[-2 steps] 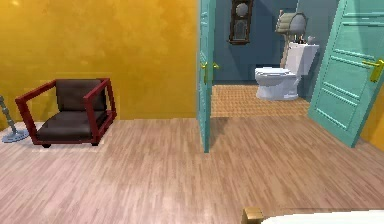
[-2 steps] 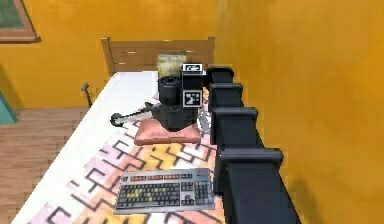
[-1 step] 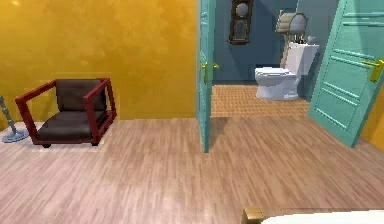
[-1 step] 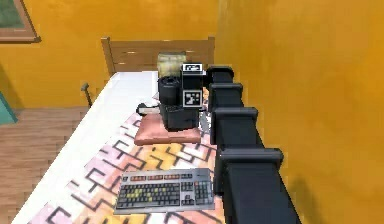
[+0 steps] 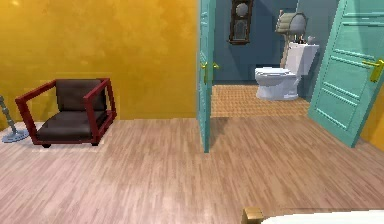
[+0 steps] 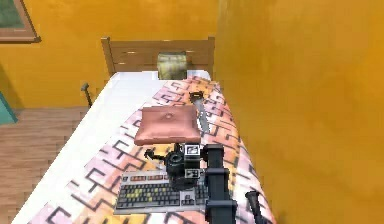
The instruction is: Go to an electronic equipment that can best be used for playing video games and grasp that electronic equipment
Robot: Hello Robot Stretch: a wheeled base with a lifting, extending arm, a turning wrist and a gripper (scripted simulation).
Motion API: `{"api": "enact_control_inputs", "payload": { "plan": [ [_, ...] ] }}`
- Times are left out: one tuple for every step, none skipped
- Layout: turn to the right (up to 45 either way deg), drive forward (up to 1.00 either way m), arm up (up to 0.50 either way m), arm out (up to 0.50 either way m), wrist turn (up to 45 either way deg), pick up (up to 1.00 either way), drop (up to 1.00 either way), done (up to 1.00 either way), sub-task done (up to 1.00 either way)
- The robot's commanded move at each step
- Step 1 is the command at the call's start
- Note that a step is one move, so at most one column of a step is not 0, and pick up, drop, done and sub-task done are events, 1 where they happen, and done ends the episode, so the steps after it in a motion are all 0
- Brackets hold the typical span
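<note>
A bed [image 6: 95, 135] with a patterned blanket fills the arm side view's middle. A pink cushion [image 6: 168, 125] lies at its centre. Low in the frame, left of the arm, lies a flat dark keyed slab [image 6: 150, 192], probably the gaming device. It looks stiff, thin, fairly light and smooth, so take it by a long edge. The claw [image 6: 160, 158] sits just above it. I cannot tell whether it holds anything.

Framed picture [image 6: 17, 24], cut off at top-left corner
</note>
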Motion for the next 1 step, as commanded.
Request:
{"api": "enact_control_inputs", "payload": {
  "plan": [
    [0.0,0.00,-0.32,0.00,0.0,0.00,0.00,0.00,0.00]
  ]
}}
